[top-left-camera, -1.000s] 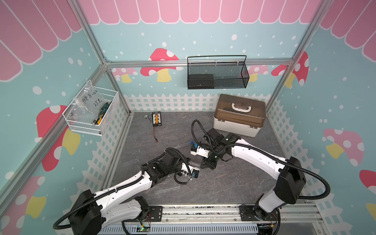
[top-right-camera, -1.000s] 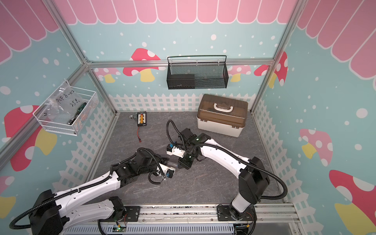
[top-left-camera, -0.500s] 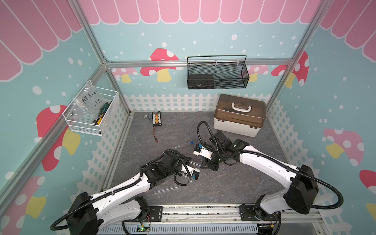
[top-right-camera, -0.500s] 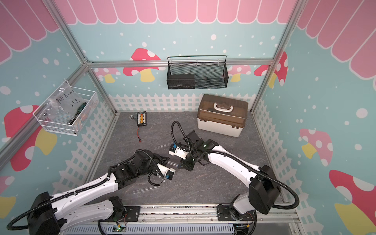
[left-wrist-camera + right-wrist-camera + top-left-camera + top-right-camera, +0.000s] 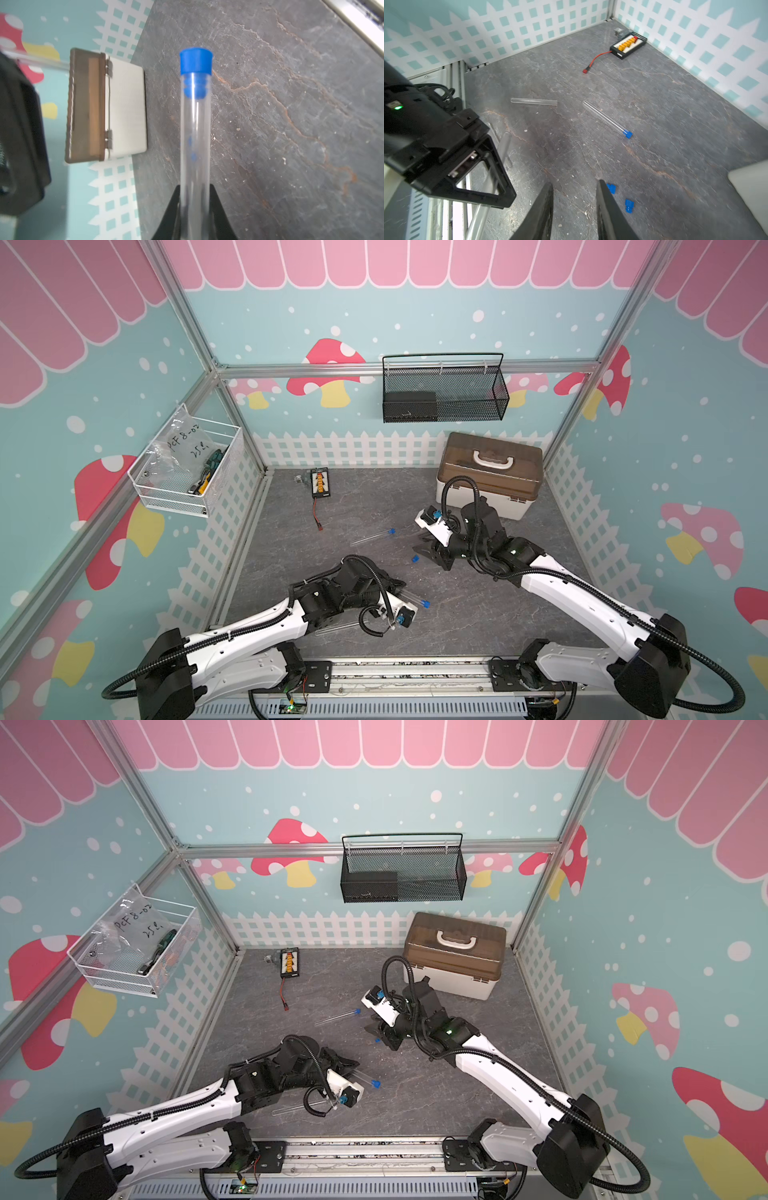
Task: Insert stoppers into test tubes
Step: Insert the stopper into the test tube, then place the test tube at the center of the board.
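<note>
**Test-tube stoppering: one tube gripped and plugged, right jaws free**

*Top views.* The left jaws, low over the grey counter (image 5: 478, 614), are clamped on the held test tube (image 5: 413, 597). Its blue stopper (image 5: 424, 604) sits in the free end. The right jaws hang near the brown-lidded case (image 5: 490, 472), and a loose stopper (image 5: 414, 558) lies just beside them. A second plugged test tube (image 5: 336, 1017) lies on the counter between the arms and the charger board (image 5: 289, 963). An empty test tube (image 5: 289, 1109) shows beneath the left arm (image 5: 187, 1106).

*Left wrist.* The jaws pinch the held test tube (image 5: 195, 135) low on its length. The stopper (image 5: 196, 61) is seated up to its cap, and its ribs show through the clear wall.

*Right wrist.* The right jaws stand moderately apart with nothing between them. One loose stopper (image 5: 611, 188) lies just beside a finger, and another loose stopper (image 5: 629, 205) lies near it. Beyond them, the plugged test tube (image 5: 604, 117) and a further empty test tube (image 5: 533, 101) rest apart on the counter.
</note>
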Robot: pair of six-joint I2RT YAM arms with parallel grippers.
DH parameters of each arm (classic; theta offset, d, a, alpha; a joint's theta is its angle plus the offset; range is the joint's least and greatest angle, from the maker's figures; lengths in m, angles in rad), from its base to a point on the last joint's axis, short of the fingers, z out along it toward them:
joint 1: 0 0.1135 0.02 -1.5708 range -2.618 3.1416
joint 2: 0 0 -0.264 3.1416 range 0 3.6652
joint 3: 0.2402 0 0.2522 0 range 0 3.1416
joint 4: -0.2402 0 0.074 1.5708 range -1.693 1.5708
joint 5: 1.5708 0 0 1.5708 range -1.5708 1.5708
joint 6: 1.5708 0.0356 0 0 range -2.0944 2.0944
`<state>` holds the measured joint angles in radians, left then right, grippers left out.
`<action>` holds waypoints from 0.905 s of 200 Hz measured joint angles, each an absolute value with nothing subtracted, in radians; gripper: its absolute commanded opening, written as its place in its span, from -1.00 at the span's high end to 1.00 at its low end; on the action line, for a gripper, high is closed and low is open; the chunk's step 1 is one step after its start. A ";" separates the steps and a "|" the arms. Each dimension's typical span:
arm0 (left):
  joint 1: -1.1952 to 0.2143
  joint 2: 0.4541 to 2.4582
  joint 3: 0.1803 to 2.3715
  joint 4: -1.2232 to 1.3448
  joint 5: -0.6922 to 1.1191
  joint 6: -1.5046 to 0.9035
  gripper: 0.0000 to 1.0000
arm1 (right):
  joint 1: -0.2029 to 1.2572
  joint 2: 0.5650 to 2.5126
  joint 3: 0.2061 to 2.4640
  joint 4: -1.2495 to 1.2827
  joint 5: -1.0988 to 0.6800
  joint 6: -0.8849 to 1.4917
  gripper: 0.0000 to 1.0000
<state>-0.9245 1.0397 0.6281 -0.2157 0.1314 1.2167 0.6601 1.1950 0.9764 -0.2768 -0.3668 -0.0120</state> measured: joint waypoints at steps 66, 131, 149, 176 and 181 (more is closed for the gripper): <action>-0.870 1.179 0.747 -0.336 0.110 0.742 1.00 | 0.588 1.090 0.845 -0.286 -0.057 0.121 0.39; -0.723 1.391 0.846 -0.403 0.131 0.541 1.00 | 0.581 1.055 0.805 -0.325 0.038 0.170 0.39; -0.692 1.457 0.888 -0.415 0.134 0.544 1.00 | 0.581 1.047 0.801 -0.325 0.044 0.175 0.39; -0.633 1.559 0.942 -0.419 0.134 0.562 1.00 | 0.581 1.044 0.793 -0.325 0.045 0.178 0.39; -0.622 1.576 0.952 -0.419 0.134 0.565 1.00 | 0.581 1.044 0.792 -0.325 0.045 0.178 0.39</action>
<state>-0.6220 1.5764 0.9516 -0.4194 0.1341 0.5652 0.5812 1.0435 0.7918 -0.3252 0.0452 0.1776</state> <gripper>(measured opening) 0.174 0.307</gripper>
